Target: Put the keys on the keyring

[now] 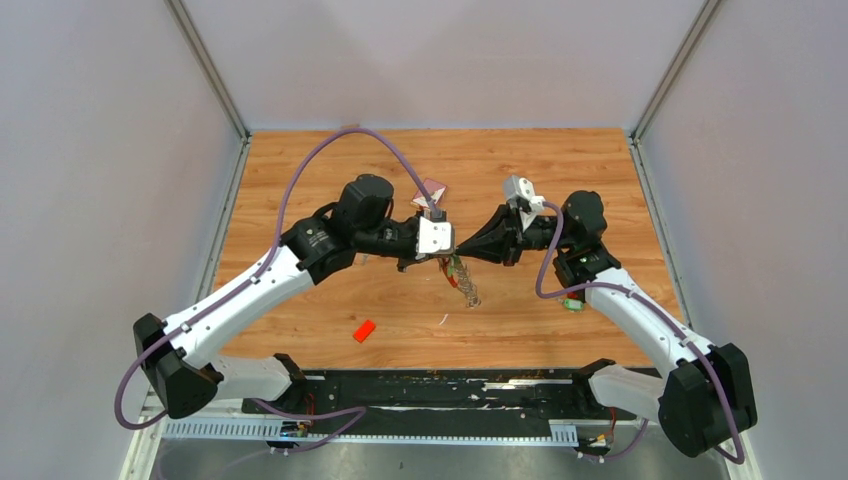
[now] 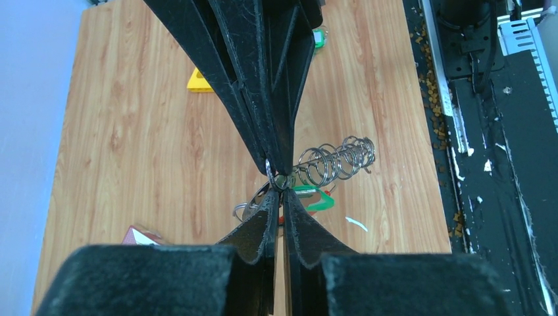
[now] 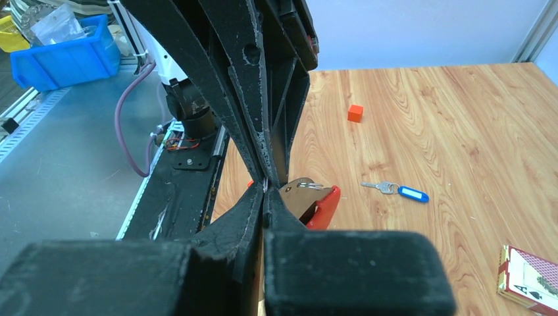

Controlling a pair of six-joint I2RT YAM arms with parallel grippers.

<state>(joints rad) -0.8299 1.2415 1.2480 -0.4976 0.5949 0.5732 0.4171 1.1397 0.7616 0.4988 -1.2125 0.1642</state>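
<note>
Centrally, the left gripper and the right gripper are meeting tip to tip above the table. Each has its jaws pressed together on the keyring, and the two are pinching the small wire loop at its top from opposite sides. Beneath the tips the rest of the bunch is hanging down, showing a coil of wire rings, a red strap and a green tag. That tag appears to be riding on the bunch already, though its attachment is too small to confirm.

Further out, keys are lying loose on the wood: a blue-tagged key well apart from the grippers, and a green-tagged key just beside the right arm. No black tag is showing clearly. A small orange block and a card pack are sitting on the table, playing no part.

Judged from this, the task is partly done at most. The loop is being held, perhaps for prying open, and at least two keys are waiting to be threaded on.
</note>
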